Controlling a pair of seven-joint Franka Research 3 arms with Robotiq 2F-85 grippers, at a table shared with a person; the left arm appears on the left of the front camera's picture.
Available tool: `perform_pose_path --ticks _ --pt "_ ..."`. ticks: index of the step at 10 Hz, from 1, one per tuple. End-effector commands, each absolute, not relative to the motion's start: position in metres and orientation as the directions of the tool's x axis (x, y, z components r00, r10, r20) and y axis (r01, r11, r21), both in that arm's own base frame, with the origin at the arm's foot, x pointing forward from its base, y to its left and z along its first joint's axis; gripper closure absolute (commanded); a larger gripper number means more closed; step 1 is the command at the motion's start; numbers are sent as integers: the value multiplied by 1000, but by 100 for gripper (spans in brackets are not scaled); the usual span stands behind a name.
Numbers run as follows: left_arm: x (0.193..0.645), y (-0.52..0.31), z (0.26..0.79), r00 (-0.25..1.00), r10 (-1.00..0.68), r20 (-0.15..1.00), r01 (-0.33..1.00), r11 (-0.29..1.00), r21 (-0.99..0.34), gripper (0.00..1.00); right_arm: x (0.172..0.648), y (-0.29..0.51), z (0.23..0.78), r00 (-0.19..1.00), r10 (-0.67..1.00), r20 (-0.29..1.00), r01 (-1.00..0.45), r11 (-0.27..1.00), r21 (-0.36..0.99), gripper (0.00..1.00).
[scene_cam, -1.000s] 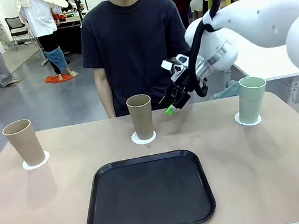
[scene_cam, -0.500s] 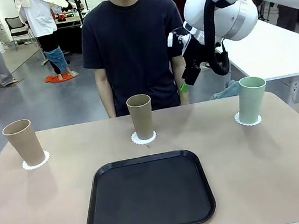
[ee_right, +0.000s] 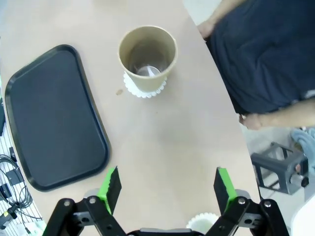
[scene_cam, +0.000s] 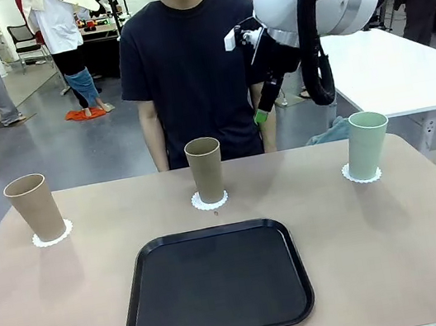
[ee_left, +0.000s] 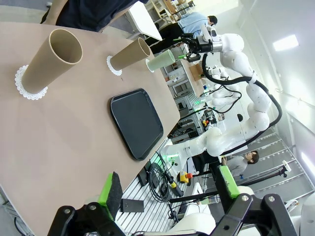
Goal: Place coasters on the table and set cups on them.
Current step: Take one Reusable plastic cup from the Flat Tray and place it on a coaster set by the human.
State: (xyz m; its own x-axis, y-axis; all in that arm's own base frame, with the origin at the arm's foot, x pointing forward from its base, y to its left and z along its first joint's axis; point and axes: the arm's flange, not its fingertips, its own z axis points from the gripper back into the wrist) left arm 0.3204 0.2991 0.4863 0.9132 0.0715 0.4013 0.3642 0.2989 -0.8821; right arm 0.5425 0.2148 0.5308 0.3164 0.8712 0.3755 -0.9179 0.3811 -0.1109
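Table: three cups upright, one per coaster, spaced along the far edge by the person; tray bare; right gripper raised, spread, empty; left gripper likewise spread, empty.

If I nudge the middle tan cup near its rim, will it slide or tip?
Probably tip: the middle tan cup is tall, and narrower at the base than the rim. It looks empty, so likely light. Its paper coaster may slide on the table.
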Motion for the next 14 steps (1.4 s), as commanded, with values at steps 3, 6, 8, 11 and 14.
perform_pose_path --ticks 3,6,8,11,14 --pt "320 300 489 915 79 396 356 305 -883 0 542 204 540 329 873 361 -909 396 -131 0" --pt "320 300 489 915 79 396 356 305 -883 0 542 204 540 329 873 361 -909 396 -131 0" --pt "320 300 489 915 79 396 356 305 -883 0 542 204 540 329 873 361 -909 396 -131 0" --pt "320 300 489 915 79 396 356 305 -883 0 542 204 540 329 873 361 -909 396 -131 0" --pt "320 300 489 915 79 396 356 305 -883 0 542 204 540 329 873 361 -909 396 -131 0"
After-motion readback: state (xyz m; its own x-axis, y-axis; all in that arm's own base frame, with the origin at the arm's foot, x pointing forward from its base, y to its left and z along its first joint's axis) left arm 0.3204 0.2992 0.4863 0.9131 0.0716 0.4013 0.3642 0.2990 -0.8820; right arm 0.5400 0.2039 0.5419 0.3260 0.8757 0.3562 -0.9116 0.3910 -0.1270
